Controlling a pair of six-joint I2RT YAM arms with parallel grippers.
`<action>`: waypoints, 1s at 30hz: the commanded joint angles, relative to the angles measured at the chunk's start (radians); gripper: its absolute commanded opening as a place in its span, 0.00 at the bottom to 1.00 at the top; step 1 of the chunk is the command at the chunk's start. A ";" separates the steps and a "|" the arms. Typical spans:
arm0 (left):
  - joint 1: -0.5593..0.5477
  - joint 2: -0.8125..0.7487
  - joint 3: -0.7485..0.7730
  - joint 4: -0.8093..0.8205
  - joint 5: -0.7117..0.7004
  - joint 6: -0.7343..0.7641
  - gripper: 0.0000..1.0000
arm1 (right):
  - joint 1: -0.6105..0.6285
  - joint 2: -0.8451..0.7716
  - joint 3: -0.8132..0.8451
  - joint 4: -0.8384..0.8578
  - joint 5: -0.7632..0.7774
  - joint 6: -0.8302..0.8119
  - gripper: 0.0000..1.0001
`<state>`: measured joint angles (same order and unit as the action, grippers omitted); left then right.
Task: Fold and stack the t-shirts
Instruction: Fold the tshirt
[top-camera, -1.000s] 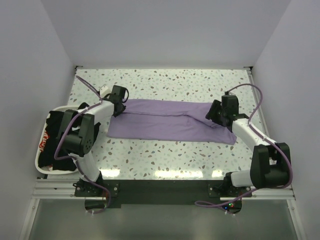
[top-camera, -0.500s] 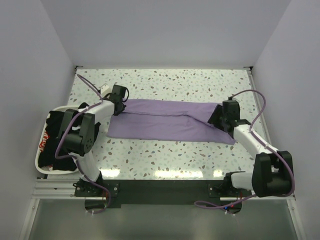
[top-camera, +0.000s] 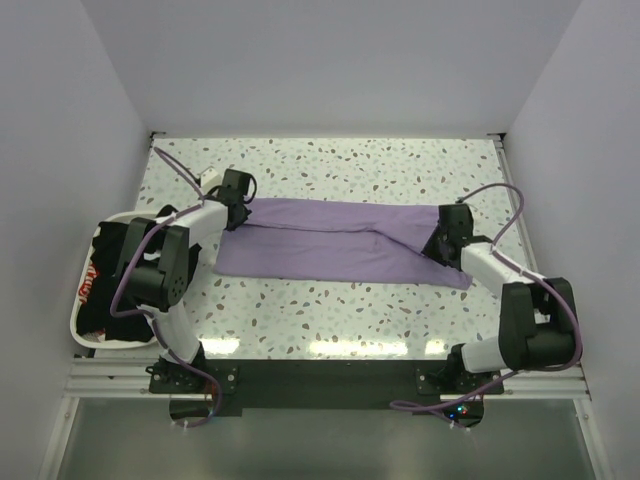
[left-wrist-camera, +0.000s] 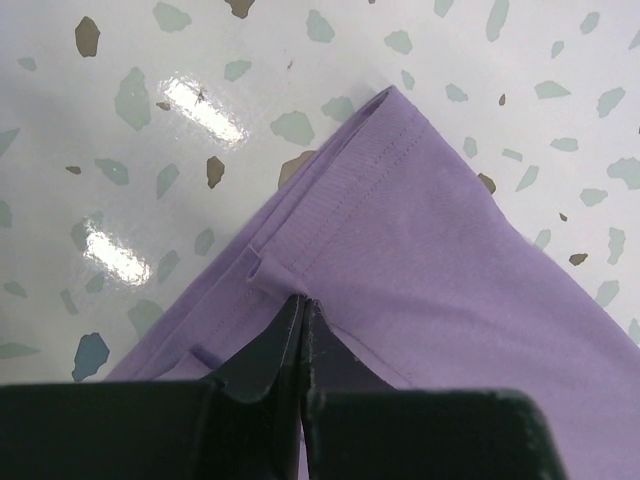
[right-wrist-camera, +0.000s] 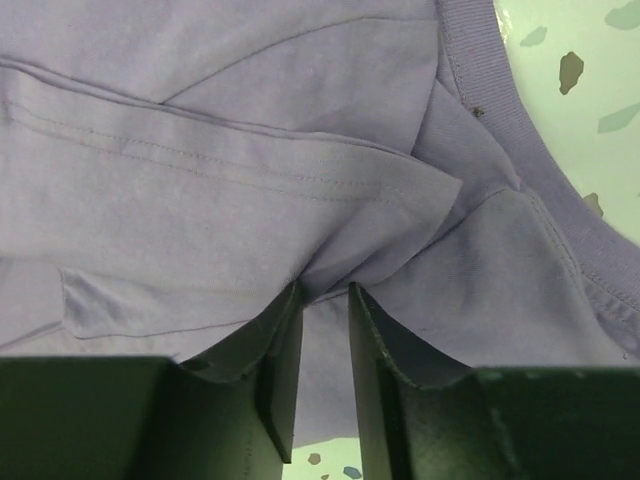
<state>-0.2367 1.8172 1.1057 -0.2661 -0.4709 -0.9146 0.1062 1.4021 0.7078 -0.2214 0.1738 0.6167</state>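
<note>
A lavender t-shirt (top-camera: 340, 245) lies flat and long across the middle of the speckled table. My left gripper (top-camera: 243, 210) is at its left end, shut on the hemmed corner (left-wrist-camera: 302, 298), and the cloth (left-wrist-camera: 450, 260) puckers at the tips. My right gripper (top-camera: 440, 243) is pressed onto the shirt's right end near the collar. Its fingers (right-wrist-camera: 322, 290) stand a narrow gap apart, with a fold of lavender cloth (right-wrist-camera: 250, 120) bunched between the tips. Black t-shirts (top-camera: 120, 275), one with a red-and-white print (top-camera: 88, 285), are piled in the tray at the left.
The white tray (top-camera: 76, 310) sits at the table's left edge beside the left arm. White walls close in the table at the back and on both sides. Purple cables loop from both arms above the table.
My left gripper has shut on the shirt's corner. My right gripper has moved down onto the shirt's right end, and its jaws have narrowed around a fold.
</note>
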 joint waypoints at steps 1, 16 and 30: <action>0.013 0.002 0.037 0.047 -0.008 0.026 0.02 | 0.003 0.011 0.038 0.040 0.050 0.012 0.27; 0.013 -0.021 0.045 0.036 -0.020 0.042 0.00 | 0.001 -0.038 0.102 -0.028 0.073 -0.029 0.00; 0.027 -0.075 0.059 0.021 -0.023 0.059 0.00 | -0.026 -0.127 0.150 -0.122 0.086 -0.071 0.00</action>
<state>-0.2245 1.7954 1.1301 -0.2596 -0.4656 -0.8783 0.0914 1.3033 0.8116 -0.3168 0.2451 0.5640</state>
